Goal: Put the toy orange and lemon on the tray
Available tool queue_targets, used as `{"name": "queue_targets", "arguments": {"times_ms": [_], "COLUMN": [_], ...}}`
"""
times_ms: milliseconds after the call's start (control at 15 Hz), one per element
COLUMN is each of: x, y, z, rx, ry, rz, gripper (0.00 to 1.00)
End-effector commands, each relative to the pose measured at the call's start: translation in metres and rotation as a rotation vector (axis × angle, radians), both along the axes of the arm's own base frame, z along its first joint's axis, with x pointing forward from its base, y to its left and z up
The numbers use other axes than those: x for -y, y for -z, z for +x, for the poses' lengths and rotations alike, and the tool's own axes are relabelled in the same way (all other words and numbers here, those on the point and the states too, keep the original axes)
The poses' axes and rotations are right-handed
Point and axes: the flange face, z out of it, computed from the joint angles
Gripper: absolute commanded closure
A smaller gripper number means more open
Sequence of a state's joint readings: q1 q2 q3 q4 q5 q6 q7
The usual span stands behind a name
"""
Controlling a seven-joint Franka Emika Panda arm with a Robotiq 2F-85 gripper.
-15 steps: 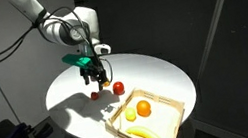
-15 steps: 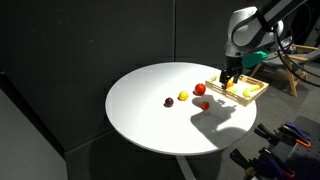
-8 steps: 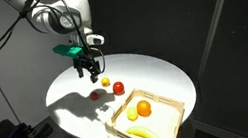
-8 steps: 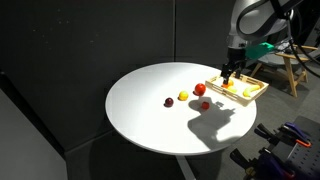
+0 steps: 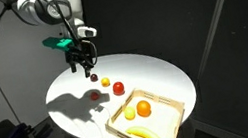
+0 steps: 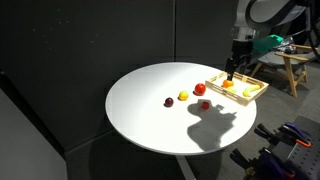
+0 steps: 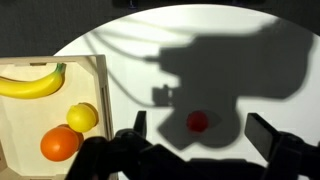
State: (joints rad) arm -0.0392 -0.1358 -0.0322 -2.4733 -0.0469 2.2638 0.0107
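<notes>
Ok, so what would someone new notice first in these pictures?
The bright white round table stands out against the dark room, with the open gripper hanging above it and throwing a big shadow. At the table's edge sits the wooden tray, holding the toy orange, the lemon and a banana; a small red fruit lies loose nearby.

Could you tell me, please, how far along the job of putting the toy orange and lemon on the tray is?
Done: the toy orange and the lemon both lie inside the tray, beside a banana. In hand: nothing; the gripper hangs above the table, jaws open and empty. Left: nothing visible; the red fruit on the table is not part of the job.
</notes>
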Motion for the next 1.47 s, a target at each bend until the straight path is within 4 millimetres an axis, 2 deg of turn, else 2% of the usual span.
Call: {"name": "queue_targets", "arguments": {"times_ms": [0, 333, 667, 733, 1400], "x": [-0.008, -0.014, -0.020, -0.018, -0.018], "y": [-0.022, -0.042, -0.053, -0.046, -0.044], "z": [-0.018, -0.031, -0.037, -0.028, -0.028], "rx": [0.011, 0.029, 0.052, 0.048, 0.042], "ry": [0.006, -0.004, -0.049, -0.027, -0.029], "rz": [0.021, 0.040, 0.049, 0.029, 0.029], "gripper": [0.00, 0.00, 0.00, 0.00, 0.00]}}
